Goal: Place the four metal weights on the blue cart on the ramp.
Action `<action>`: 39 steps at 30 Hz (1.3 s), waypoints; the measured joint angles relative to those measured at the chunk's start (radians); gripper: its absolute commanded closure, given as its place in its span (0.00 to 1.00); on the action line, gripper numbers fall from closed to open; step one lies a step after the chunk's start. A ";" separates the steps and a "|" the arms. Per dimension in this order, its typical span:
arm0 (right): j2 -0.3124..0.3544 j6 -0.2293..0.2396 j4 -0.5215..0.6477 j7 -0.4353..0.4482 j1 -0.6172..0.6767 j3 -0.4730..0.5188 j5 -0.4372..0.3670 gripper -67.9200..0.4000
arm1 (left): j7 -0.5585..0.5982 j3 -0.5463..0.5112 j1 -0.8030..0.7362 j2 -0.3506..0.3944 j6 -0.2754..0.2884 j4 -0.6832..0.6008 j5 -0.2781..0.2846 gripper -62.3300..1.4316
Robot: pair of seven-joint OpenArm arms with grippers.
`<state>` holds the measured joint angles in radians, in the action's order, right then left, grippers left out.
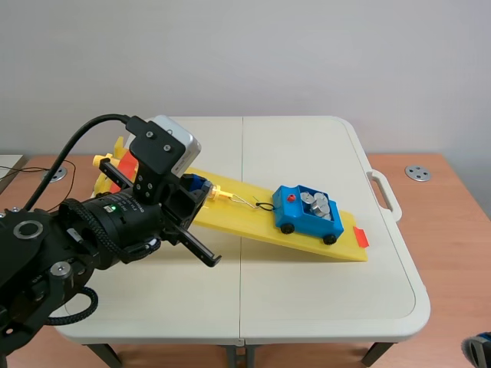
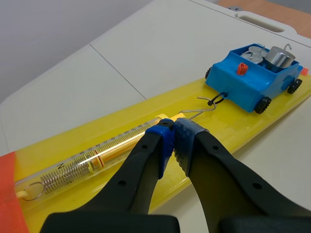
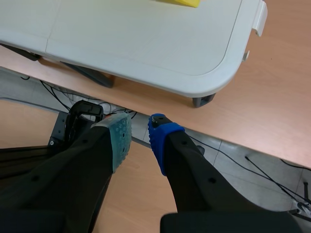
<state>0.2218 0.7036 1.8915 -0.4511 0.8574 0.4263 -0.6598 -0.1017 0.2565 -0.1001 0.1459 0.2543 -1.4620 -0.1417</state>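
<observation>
A blue cart [image 1: 307, 215] [image 2: 248, 82] stands low on the yellow ramp [image 1: 253, 222] [image 2: 233, 126], toward its right end. Several metal weights [image 1: 316, 205] [image 2: 279, 56] sit upright in the cart's bed. A wire hook [image 2: 206, 104] links the cart's front loop to a clear spring scale [image 2: 97, 158] lying along the ramp. My left gripper [image 1: 198, 188] [image 2: 175, 133] hovers at the scale's hook end, shut, its pads meeting with nothing seen between them. My right gripper [image 3: 141, 136] [image 1: 479, 349] hangs off the table's near right corner, over the floor, open and holding nothing.
The white folding table [image 1: 307, 307] [image 3: 204, 73] rests on a wooden surface. A carry handle [image 1: 383, 192] juts out at its right side. The ramp's raised end rests on yellow parts [image 1: 123, 157] at the left. A red tab [image 1: 360, 238] marks its low end.
</observation>
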 measured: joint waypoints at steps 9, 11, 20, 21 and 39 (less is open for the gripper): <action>0.000 0.000 0.000 0.000 0.000 0.000 -0.003 0.81 | -0.003 -0.030 -0.034 0.062 0.000 -0.089 0.031 0.93; 0.000 0.000 0.000 0.001 -0.001 0.000 -0.003 0.81 | -0.003 -0.047 -0.064 0.084 0.000 -0.137 0.043 0.93; 0.003 0.000 0.030 0.001 -0.087 0.000 -0.003 0.81 | -0.007 -0.128 -0.280 0.190 0.000 -0.367 0.114 0.93; 0.003 0.000 0.037 0.001 -0.104 0.000 -0.003 0.81 | -0.007 -0.139 -0.307 0.198 0.000 -0.390 0.124 0.93; 0.005 0.000 0.045 0.000 -0.328 -0.072 0.012 0.79 | -0.052 -0.227 -0.668 0.209 0.004 -0.572 0.181 0.93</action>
<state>0.2272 0.7036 1.9366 -0.4507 0.5293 0.3546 -0.6479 -0.1539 0.0299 -0.7685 0.3546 0.2581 -2.0338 0.0391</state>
